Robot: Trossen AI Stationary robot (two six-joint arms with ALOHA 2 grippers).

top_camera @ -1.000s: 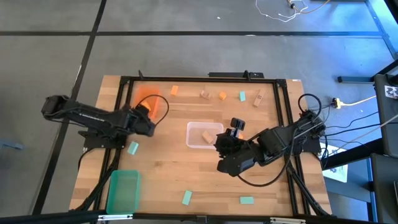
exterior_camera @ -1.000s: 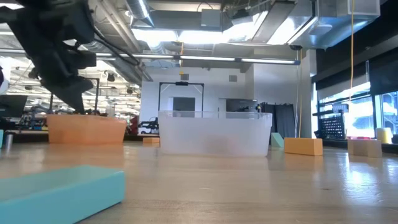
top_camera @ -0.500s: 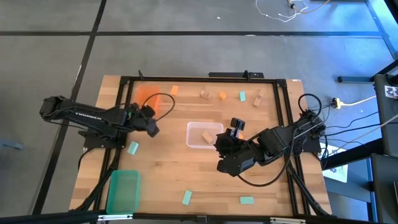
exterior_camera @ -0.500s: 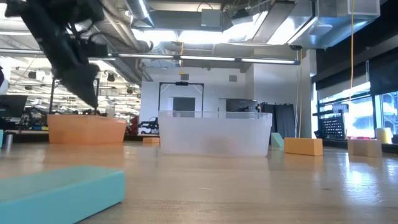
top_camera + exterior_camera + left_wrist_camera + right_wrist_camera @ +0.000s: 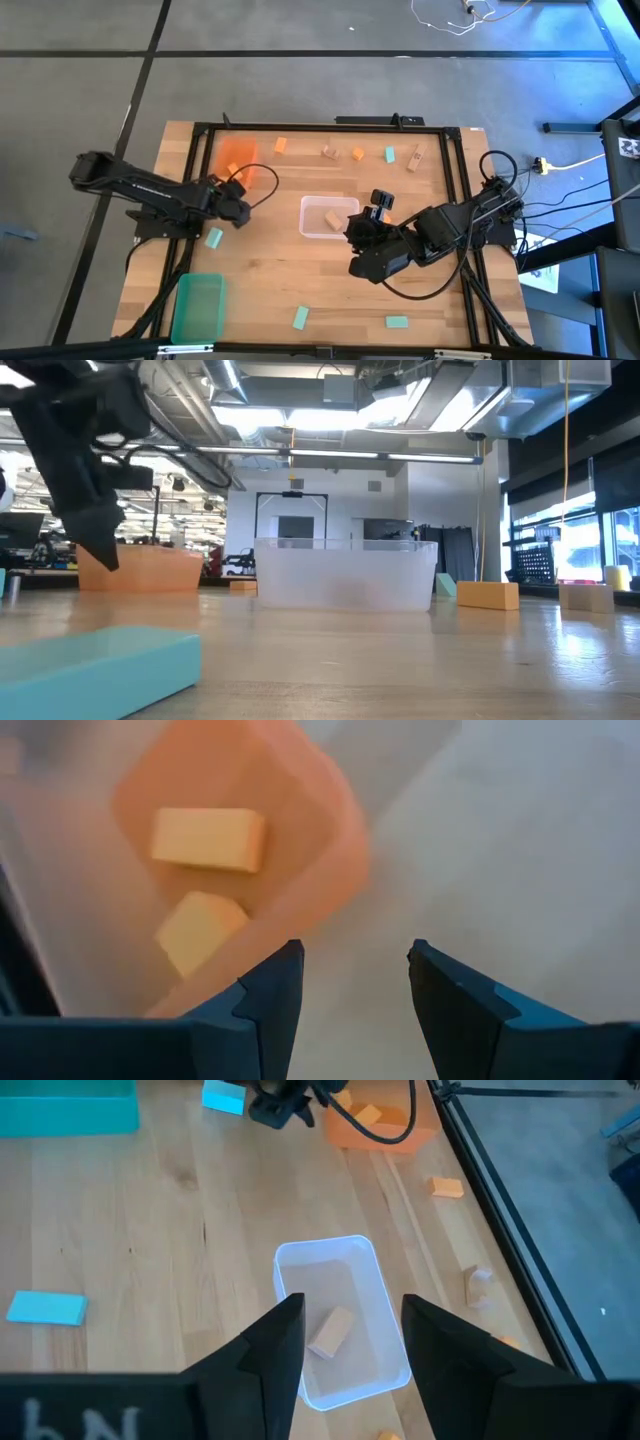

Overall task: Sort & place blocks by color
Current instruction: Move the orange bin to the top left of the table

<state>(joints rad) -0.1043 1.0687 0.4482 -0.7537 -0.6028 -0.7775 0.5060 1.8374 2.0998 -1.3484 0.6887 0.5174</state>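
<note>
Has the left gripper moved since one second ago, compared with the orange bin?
Yes. The left gripper, open and empty, has drawn back from over the orange bin toward the table's near edge, and now sits beside the bin's near rim.

The light wooden tabletop carries an orange plastic bin, a clear plastic bin, a green plastic bin and scattered small blocks.

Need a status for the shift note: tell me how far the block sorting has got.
Done: two orange blocks lie in the orange bin and one tan block in the clear bin. In hand: nothing; the left gripper is open beside the orange bin, the right gripper open by the clear bin. Left: the green bin looks empty, and green blocks, orange and tan ones lie loose.
</note>
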